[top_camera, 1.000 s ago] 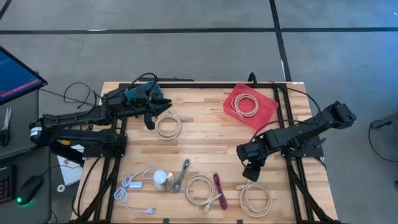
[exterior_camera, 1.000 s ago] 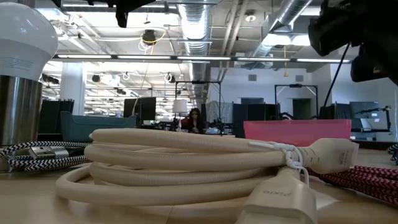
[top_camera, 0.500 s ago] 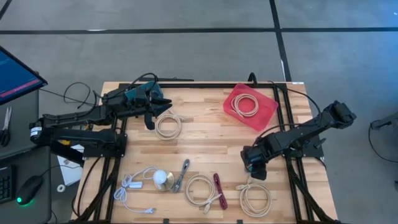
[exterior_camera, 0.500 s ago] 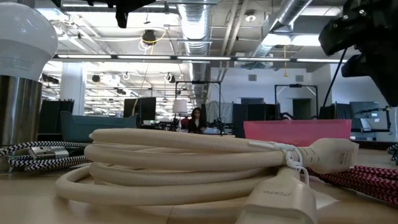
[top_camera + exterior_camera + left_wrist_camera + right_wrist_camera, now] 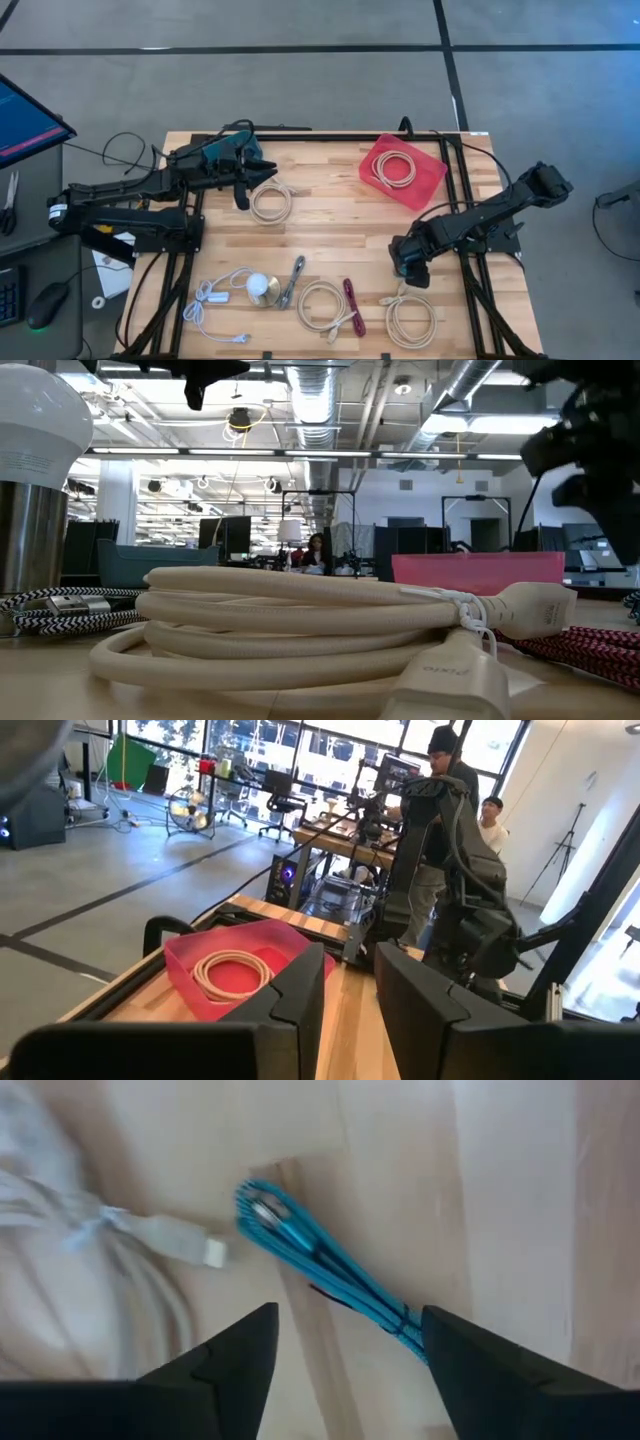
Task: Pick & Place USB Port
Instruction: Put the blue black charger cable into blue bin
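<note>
A bundled blue USB cable (image 5: 330, 1270) lies flat on the wooden table, its metal plug (image 5: 265, 1208) at one end. My right gripper (image 5: 350, 1320) hangs open over it, one finger on each side and touching nothing. In the high view this gripper (image 5: 408, 272) hides the blue cable. Beside it lies the white plug (image 5: 190, 1245) of a beige coil (image 5: 410, 318). The red tray (image 5: 402, 168) at the far right holds another beige coil (image 5: 397, 168). My left gripper (image 5: 265, 170) waits open at the far left, above the table.
More cables lie along the near edge: a beige coil (image 5: 322, 305), a red braided cable (image 5: 352, 305), a white charger lead (image 5: 215, 300) and a bulb on a metal stand (image 5: 262, 288). Another beige coil (image 5: 270, 200) lies under the left gripper. People stand beyond the table (image 5: 445, 780).
My right arm has shifted a little toward the table's right edge, staying over the spot just beyond the near-right beige coil. In the low view its dark bulk has slid rightward and lower.
</note>
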{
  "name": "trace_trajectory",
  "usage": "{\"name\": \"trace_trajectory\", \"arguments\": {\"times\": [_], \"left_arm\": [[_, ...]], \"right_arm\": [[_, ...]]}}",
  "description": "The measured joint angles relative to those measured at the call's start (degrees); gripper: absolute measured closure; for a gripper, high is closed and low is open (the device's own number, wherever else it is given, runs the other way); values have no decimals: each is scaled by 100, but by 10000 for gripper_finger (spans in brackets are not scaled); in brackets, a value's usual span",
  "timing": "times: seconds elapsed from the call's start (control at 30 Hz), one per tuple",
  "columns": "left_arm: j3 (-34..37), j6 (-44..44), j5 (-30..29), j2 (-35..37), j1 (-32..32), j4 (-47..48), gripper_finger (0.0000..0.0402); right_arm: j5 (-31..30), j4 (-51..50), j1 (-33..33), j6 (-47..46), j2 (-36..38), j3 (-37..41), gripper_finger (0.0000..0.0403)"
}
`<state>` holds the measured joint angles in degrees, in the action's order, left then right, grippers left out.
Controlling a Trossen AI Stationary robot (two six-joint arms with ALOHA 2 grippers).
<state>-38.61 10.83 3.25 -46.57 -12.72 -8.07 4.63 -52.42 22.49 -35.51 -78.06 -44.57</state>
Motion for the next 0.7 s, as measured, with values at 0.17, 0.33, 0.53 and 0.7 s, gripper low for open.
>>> {"name": "trace_trajectory", "arguments": {"times": [0.17,0.33,0.53,0.7], "left_arm": [[0,0,0,0,-1,6,309],[0,0,-2,0,-1,8,309],[0,0,-4,0,0,12,309],[0,0,-4,0,-1,15,309]], "right_arm": [[-10,88,2,74,-2,282,181],[-5,251,-1,100,-2,609,190],[-12,812,-1,101,0,956,190],[-26,1032,-3,109,13,1144,195]]}}
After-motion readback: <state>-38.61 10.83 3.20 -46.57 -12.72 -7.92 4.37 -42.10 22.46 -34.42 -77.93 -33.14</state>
